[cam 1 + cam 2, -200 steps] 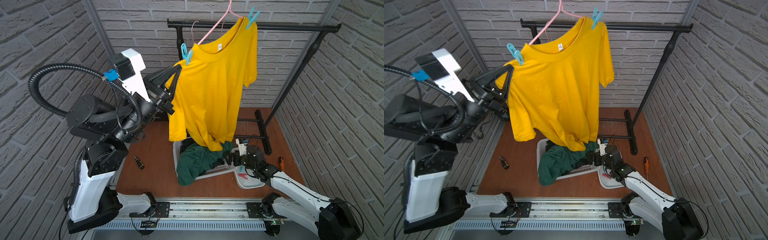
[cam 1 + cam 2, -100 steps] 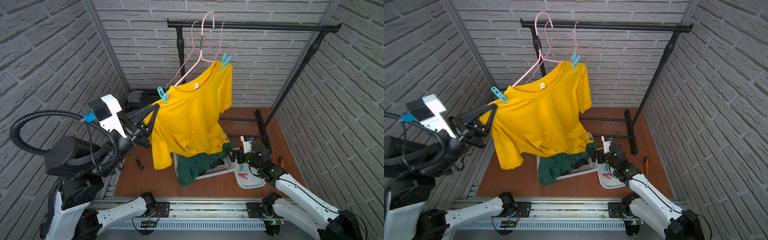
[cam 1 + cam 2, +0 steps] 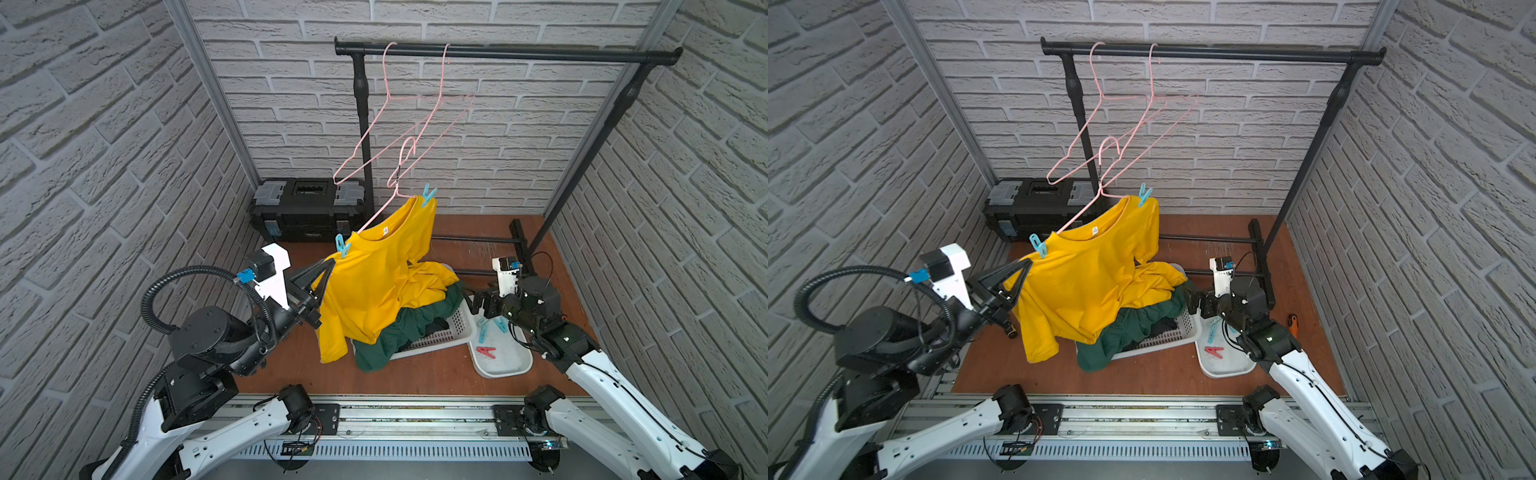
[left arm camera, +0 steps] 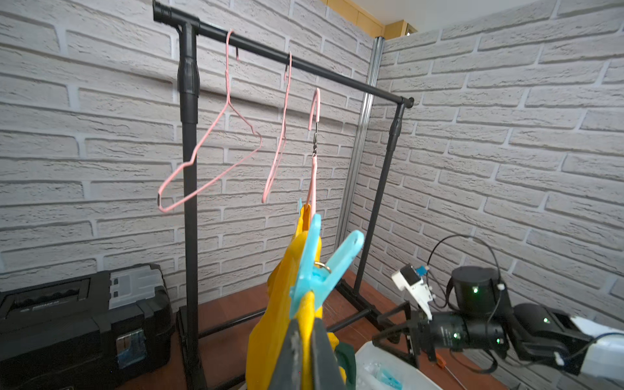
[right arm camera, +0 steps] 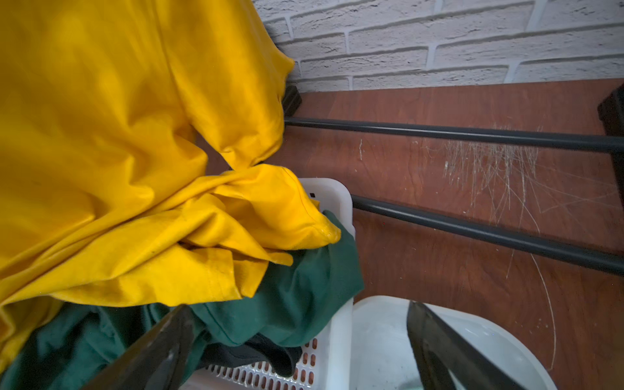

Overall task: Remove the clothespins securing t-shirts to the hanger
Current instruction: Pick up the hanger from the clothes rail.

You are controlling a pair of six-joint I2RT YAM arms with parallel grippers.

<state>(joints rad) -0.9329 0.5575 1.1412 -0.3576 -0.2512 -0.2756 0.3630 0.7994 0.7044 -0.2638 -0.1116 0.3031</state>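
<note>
Robot lab cell: faux-brick wall panels (image 3: 104, 124), aluminium corner posts (image 3: 218, 104), arm-mounting rail (image 3: 415, 415), garment rack (image 3: 540, 52), toolbox (image 3: 307, 212).

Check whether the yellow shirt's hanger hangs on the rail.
No: the hanger has its hook free in the air, below the rail.

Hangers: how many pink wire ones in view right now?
3. Two empty pink wire hangers hang on the black rail: one and its neighbour. The third hanger is off the rail, lower down, carrying the yellow t-shirt. None seems hidden.
</note>
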